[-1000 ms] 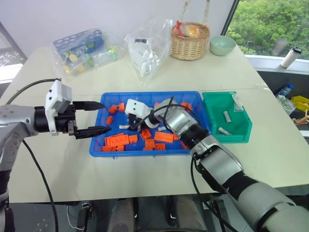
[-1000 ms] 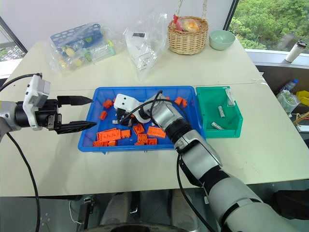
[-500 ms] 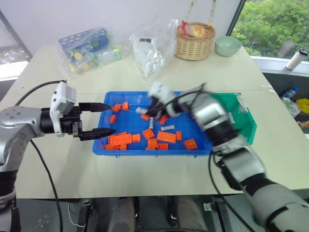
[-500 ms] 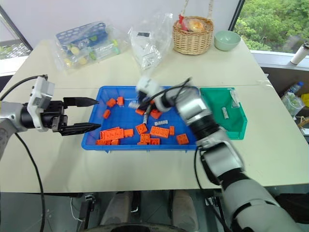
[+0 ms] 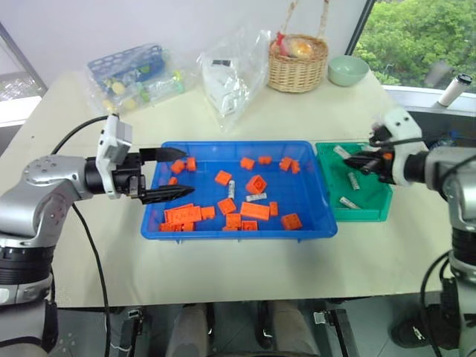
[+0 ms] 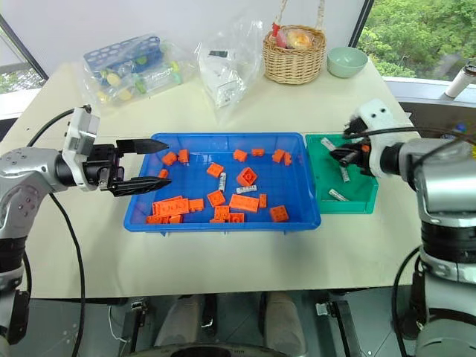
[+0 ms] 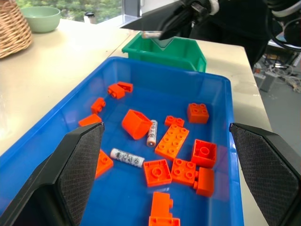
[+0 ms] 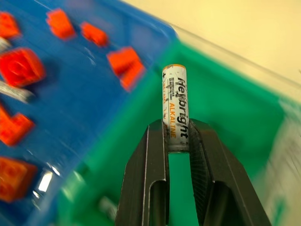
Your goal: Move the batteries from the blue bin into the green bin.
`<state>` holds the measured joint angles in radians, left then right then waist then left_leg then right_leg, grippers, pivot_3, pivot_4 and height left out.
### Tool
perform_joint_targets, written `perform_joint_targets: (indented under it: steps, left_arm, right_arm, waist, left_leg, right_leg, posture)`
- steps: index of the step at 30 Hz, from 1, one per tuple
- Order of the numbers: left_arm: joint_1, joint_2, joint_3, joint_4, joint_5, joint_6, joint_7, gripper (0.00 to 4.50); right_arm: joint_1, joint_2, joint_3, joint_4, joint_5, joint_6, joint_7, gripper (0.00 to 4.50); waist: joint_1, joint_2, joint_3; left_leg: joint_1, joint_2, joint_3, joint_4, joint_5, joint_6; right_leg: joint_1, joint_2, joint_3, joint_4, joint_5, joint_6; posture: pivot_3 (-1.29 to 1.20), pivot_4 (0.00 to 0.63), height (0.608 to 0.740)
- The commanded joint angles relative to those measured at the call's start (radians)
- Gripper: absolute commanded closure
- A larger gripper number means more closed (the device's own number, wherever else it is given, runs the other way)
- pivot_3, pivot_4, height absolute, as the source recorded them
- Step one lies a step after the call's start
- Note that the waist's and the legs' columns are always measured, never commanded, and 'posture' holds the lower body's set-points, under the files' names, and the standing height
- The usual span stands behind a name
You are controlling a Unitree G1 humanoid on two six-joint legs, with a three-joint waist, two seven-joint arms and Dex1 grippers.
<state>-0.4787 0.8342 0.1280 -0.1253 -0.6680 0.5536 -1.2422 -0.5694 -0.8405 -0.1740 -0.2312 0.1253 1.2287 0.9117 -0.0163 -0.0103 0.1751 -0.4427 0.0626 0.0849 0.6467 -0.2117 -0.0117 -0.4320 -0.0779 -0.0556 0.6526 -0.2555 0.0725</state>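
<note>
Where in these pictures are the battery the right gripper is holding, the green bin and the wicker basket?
held battery [image 8: 174, 103]: right wrist view, printed label at mid-length.
green bin [image 5: 374, 213]: left eye view, front rim.
wicker basket [image 5: 297, 74]: left eye view, woven front wall.

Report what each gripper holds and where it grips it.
Right gripper pinches a battery by its lower end between its fingers. Left gripper is open, holding nothing.
</note>
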Motion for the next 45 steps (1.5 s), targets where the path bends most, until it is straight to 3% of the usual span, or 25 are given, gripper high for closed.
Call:
perform_joint_targets:
  steps: [1,2,6,8,13,19,24,33,45]
  left_arm:
    - [-0.018,0.001,-0.002,0.003,0.008,-0.025,-0.018,0.00]
    - [-0.021,0.000,-0.003,0.005,0.010,-0.026,-0.021,0.00]
    - [-0.029,0.004,-0.002,0.011,0.013,-0.024,-0.028,0.00]
    - [-0.025,0.009,0.002,0.006,0.011,-0.022,-0.029,0.00]
    - [-0.012,0.019,0.005,-0.011,0.011,-0.020,-0.028,0.00]
    - [-0.004,0.028,0.008,-0.028,0.012,-0.014,-0.018,0.00]
    - [0.018,0.049,0.036,-0.057,-0.003,0.005,-0.002,0.00]
    - [0.051,0.065,0.060,-0.086,-0.018,0.020,0.017,0.00]
    - [0.040,0.055,0.052,-0.078,-0.015,0.016,0.022,0.00]
  right_arm:
    - [0.048,-0.028,-0.045,-0.021,0.015,-0.038,-0.051,4.42]
    - [0.056,-0.031,-0.044,-0.014,0.019,-0.046,-0.062,3.36]
    - [0.016,-0.054,-0.003,0.031,0.021,-0.134,-0.083,1.52]
    - [-0.064,-0.031,0.026,0.033,0.047,-0.172,-0.081,1.52]
    - [-0.235,0.159,0.178,-0.008,0.153,-0.115,-0.077,1.52]
    - [-0.286,0.365,0.380,0.114,0.126,-0.156,-0.143,1.52]
    - [-0.296,0.513,0.442,0.233,0.111,-0.121,-0.234,1.52]
    - [-0.304,0.619,0.444,0.338,0.109,-0.095,-0.311,1.52]
    - [-0.265,0.601,0.539,0.358,0.058,-0.142,-0.310,1.52]
  waist:
    - [0.003,0.000,0.000]
    - [0.004,0.000,0.000]
    - [0.005,0.000,0.000]
    - [0.001,0.001,0.000]
    - [-0.006,0.000,0.000]
    - [0.011,0.000,0.000]
    - [0.005,0.000,0.000]
    - [0.003,0.000,0.000]
    - [0.001,0.000,0.000]
  left_leg:
    - [0.000,0.000,0.000,0.000,0.000,0.000]
    - [0.000,0.000,0.000,0.000,0.000,0.000]
    - [-0.001,0.000,0.000,0.001,0.000,0.000]
    - [0.000,0.000,0.000,0.001,0.000,0.000]
    - [0.000,0.002,-0.001,-0.001,0.000,0.000]
    - [-0.003,0.002,-0.002,0.001,0.000,0.000]
    - [-0.002,0.001,-0.001,0.002,0.000,0.000]
    - [-0.002,0.001,-0.001,0.001,0.000,0.000]
    - [-0.001,0.001,-0.002,0.001,0.000,0.000]
  right_leg:
    - [0.000,0.000,0.000,0.000,0.000,0.000]
    - [0.000,0.000,0.000,0.000,0.000,0.000]
    - [0.000,0.000,0.000,-0.001,0.000,0.000]
    - [0.000,0.000,0.000,-0.001,0.000,0.000]
    - [-0.001,0.004,0.001,0.000,0.000,0.000]
    - [0.000,0.004,0.001,0.000,0.000,-0.001]
    - [0.001,0.002,0.001,-0.001,0.000,0.000]
    - [0.000,0.002,0.000,0.000,0.000,0.000]
    - [0.000,0.002,0.000,0.000,0.000,0.000]
  posture:
    - [0.00,0.150,0.736]
    - [0.00,0.150,0.736]
    - [0.00,0.150,0.736]
    - [0.00,0.150,0.736]
    - [0.00,0.150,0.736]
    - [0.00,0.150,0.736]
    - [0.00,0.150,0.736]
    - [0.00,0.150,0.736]
    - [0.00,0.150,0.736]
